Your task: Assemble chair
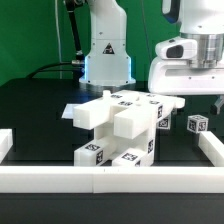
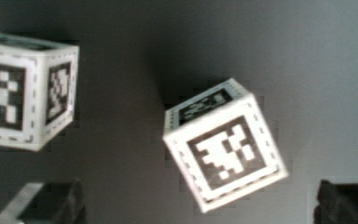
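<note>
- Gripper [image 2: 197, 207] is hanging over the table [image 1: 40, 110], jaws spread wide and gripping nothing
- Small tagged block [image 2: 226, 148] of the chair is lying askew below and between the jaws, untouched; a second block [image 2: 25, 95] is sitting outside them
- Partly assembled chair is lying apart from the jaws, toward the exterior view's left
- Step in hand, I'd judge, is reaching for the small tagged block; the next move is calling for a wrist turn to square the jaws, then a straight descent
</note>
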{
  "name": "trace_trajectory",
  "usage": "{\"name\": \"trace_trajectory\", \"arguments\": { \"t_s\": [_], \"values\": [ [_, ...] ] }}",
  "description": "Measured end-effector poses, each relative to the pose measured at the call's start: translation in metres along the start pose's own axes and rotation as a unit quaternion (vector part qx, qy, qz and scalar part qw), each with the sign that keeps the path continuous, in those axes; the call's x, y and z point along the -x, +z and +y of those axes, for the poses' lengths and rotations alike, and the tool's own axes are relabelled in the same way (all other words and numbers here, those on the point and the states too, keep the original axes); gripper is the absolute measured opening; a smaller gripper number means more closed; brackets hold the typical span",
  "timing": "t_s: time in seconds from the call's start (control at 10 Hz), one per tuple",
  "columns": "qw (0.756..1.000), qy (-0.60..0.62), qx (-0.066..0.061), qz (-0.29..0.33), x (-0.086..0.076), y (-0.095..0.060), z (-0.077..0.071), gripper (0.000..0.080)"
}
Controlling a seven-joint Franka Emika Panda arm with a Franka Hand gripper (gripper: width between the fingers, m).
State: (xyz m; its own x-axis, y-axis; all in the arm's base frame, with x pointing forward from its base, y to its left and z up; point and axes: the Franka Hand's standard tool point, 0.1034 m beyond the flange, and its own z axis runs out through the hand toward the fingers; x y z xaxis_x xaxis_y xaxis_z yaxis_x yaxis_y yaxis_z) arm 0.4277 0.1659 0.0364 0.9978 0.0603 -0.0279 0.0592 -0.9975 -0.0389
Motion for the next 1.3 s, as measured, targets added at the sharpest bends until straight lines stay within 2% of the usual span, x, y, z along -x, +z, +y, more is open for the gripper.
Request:
{"name": "trace_trajectory", "arguments": {
  "t_s": [0.4,0.7,1.0,1.3],
  "values": [
    [0.993,-0.114,-0.003,-0.023,0.013,0.001,-0.004,0.0648],
    [0.994,-0.108,-0.003,-0.024,0.016,0.003,-0.01,0.0648],
    [0.995,-0.102,-0.001,-0.017,0.009,-0.002,-0.019,0.0648],
    [0.995,-0.096,0.001,-0.014,0.011,0.0,-0.013,0.0648]
  ]
}}
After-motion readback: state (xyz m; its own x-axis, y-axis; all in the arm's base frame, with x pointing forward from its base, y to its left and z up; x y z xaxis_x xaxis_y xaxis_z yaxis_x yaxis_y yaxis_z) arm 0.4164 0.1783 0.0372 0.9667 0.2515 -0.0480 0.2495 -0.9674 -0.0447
